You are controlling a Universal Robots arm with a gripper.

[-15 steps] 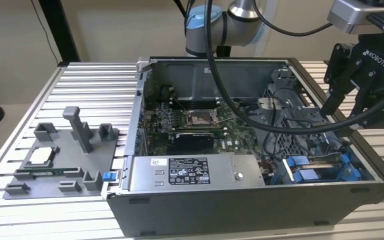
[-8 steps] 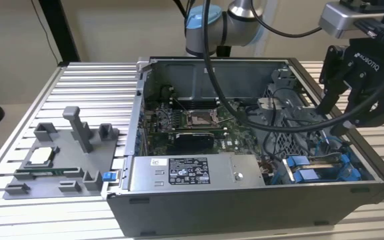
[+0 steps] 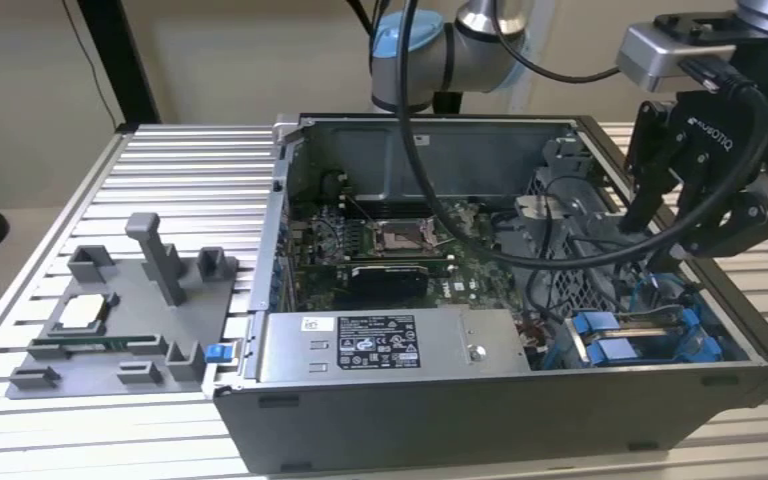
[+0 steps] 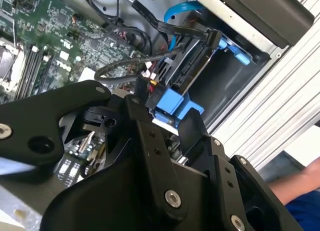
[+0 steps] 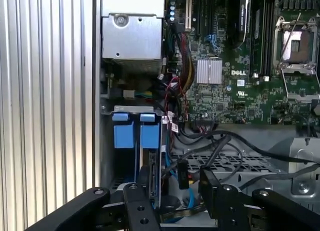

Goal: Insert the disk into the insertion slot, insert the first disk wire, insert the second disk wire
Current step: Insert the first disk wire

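Observation:
The disk (image 5: pixel 152 173) stands edge-on in the insertion slot (image 5: pixel 107 156), its blue carrier tabs (image 5: pixel 136 136) level with the bay's rim. In the exterior view the slot (image 3: pixel 704 345) is at the case's near right corner, with the disk's blue tabs (image 3: pixel 615 338) inside. My gripper (image 3: pixel 671 245) hangs just above that bay, open, nothing between its fingers (image 5: pixel 135 208). In the second wrist view the gripper (image 4: pixel 172 126) straddles a blue tab (image 4: pixel 172 103) without closing on it. A blue wire (image 4: pixel 176 11) and a black connector (image 4: pixel 211 38) lie by the disk's (image 4: pixel 192 66) far end; whether they are plugged in I cannot tell.
The open computer case (image 3: pixel 491 430) sits on a ribbed metal table (image 3: pixel 171 170). A grey power-supply box (image 3: pixel 384 345) lies beside the bay, the motherboard (image 3: pixel 384 240) behind it. Loose black cables (image 5: pixel 225 141) cross near the bay. A grey fixture (image 3: pixel 131 310) stands at the exterior view's left. A person's arm (image 4: pixel 300 183) is nearby.

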